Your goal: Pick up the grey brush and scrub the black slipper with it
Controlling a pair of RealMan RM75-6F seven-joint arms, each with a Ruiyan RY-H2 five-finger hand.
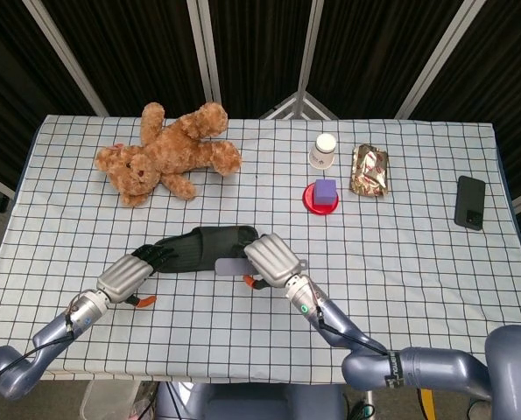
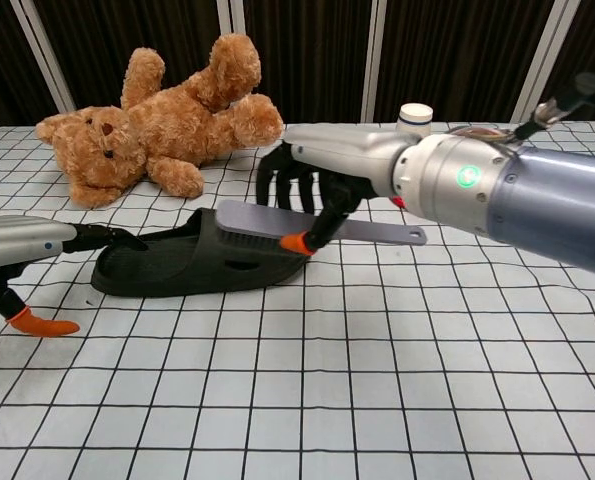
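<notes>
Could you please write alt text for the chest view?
The right hand holds a grey brush over the toe end of a black slipper, while the left hand's fingers touch its heel end. A teddy bear lies behind on the checked table.

Matt black rubbery slipper (image 1: 203, 248), plush teddy bear (image 1: 168, 153)

Both views are bright and evenly lit from above; shadows are soft, the backdrop stays dark, and focus is sharp.
</notes>
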